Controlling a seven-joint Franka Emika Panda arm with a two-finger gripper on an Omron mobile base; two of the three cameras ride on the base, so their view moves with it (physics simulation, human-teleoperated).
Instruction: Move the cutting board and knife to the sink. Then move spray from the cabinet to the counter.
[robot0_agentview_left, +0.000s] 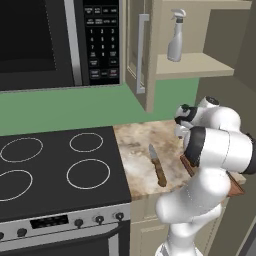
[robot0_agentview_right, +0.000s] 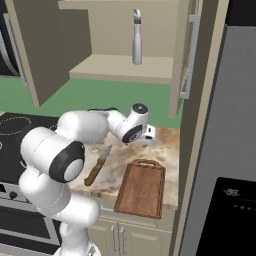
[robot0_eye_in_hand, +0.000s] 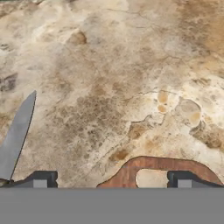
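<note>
The cutting board (robot0_agentview_right: 141, 187) lies on the counter (robot0_agentview_right: 125, 150) near its front edge, with its handle loop (robot0_eye_in_hand: 157, 168) pointing to the back. To its left lies the knife (robot0_agentview_right: 97, 166), blade (robot0_eye_in_hand: 17, 133) toward the wall. My gripper (robot0_agentview_right: 148, 141) points down over the bare counter just behind the board's handle. It is open (robot0_eye_in_hand: 111, 181) and holds nothing. The spray (robot0_agentview_right: 136, 37) stands upright on the shelf of the open cabinet (robot0_agentview_left: 195, 65) above. The sink is out of view.
The cabinet door (robot0_agentview_left: 142, 50) stands open toward me over the counter's left part. A black stovetop (robot0_agentview_left: 60, 165) borders the counter on the left under a microwave (robot0_agentview_left: 50, 40). A tall grey fridge (robot0_agentview_right: 225, 150) walls off the right side.
</note>
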